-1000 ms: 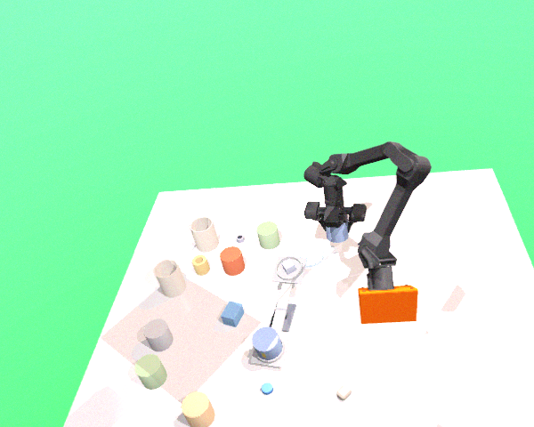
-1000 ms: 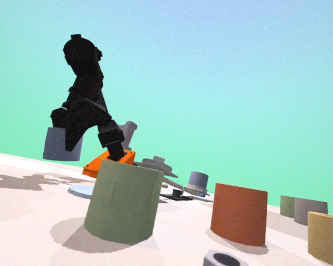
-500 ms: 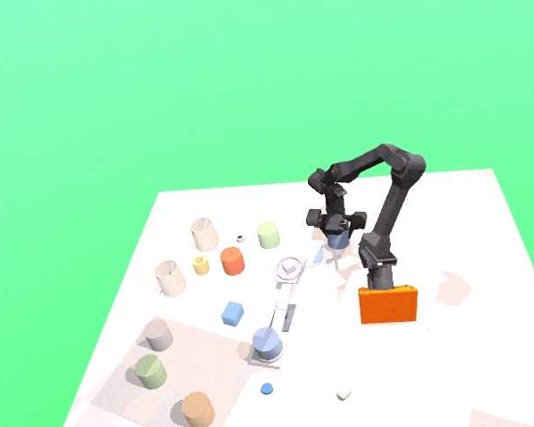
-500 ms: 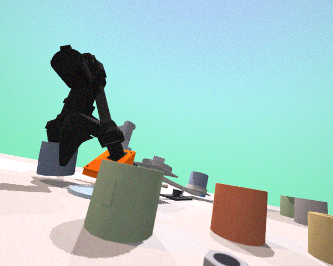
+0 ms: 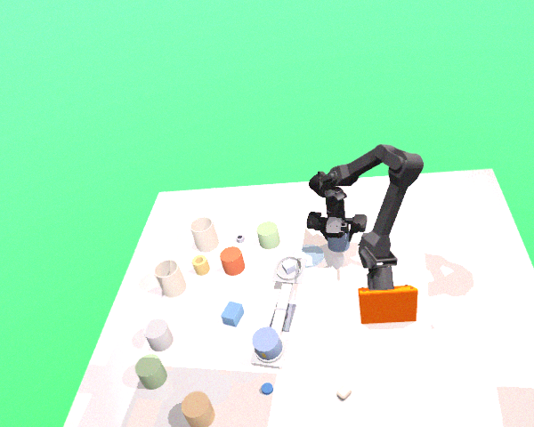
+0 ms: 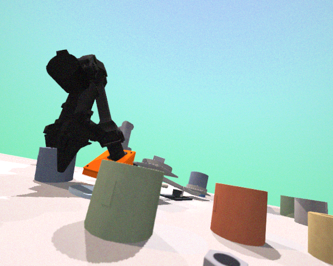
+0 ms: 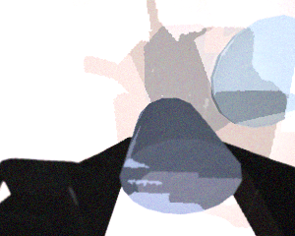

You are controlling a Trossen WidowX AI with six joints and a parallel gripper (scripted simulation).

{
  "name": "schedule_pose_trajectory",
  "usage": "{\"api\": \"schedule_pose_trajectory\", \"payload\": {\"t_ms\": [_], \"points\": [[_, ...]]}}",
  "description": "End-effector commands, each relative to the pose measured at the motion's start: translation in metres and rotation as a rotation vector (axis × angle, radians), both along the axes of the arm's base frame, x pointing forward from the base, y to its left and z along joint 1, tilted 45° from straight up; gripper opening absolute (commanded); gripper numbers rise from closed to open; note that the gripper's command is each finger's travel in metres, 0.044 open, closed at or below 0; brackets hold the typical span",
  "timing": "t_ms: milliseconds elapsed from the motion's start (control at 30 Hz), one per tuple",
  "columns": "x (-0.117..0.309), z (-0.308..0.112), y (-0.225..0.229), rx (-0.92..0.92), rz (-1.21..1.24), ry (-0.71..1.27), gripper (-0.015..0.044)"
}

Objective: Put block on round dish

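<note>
My gripper (image 5: 339, 235) (image 7: 169, 142) is shut on a blue cup (image 5: 338, 244) (image 6: 45, 167) (image 7: 179, 169). The cup is upside down, with its rim at or very near the table, beside the round pale blue dish (image 5: 313, 253) (image 6: 78, 191) (image 7: 246, 69) and not above it. A small pale block (image 5: 287, 266) (image 6: 159, 158) sits uncovered in the ring at one end of the balance (image 5: 284, 296) (image 6: 172, 182). That end is tilted up. The other blue cup (image 5: 267, 344) (image 6: 198, 179) stands upside down on the lower end.
A green cup (image 5: 268, 236) (image 6: 125, 200) and a red cup (image 5: 232, 261) (image 6: 238, 213) stand near the block's end of the balance. A blue box (image 5: 231, 314) lies beside the beam. The orange arm base (image 5: 387, 305) (image 6: 95, 168) is opposite. Several other cups stand farther off.
</note>
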State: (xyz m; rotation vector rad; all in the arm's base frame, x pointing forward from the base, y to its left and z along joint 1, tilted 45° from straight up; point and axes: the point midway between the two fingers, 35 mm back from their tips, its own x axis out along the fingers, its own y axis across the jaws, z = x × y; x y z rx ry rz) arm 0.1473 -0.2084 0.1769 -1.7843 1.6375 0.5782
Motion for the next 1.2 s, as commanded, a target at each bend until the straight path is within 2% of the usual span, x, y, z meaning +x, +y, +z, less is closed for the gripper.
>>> {"api": "schedule_pose_trajectory", "payload": {"t_ms": [0, 300, 467, 633, 867, 1167], "points": [[0.0, 0.001, 0.0, -0.001, -0.002, -0.003, 0.021], [0.0, 0.005, 0.005, 0.001, -0.002, -0.003, 0.044], [-0.006, 0.036, 0.037, 0.004, 0.004, -0.001, 0.044], [-0.006, 0.038, 0.038, 0.004, 0.005, -0.001, 0.044], [-0.002, 0.048, 0.043, 0.028, -0.057, -0.107, 0.026], [0.021, 0.041, 0.056, 0.111, -0.222, -0.286, 0.026]]}}
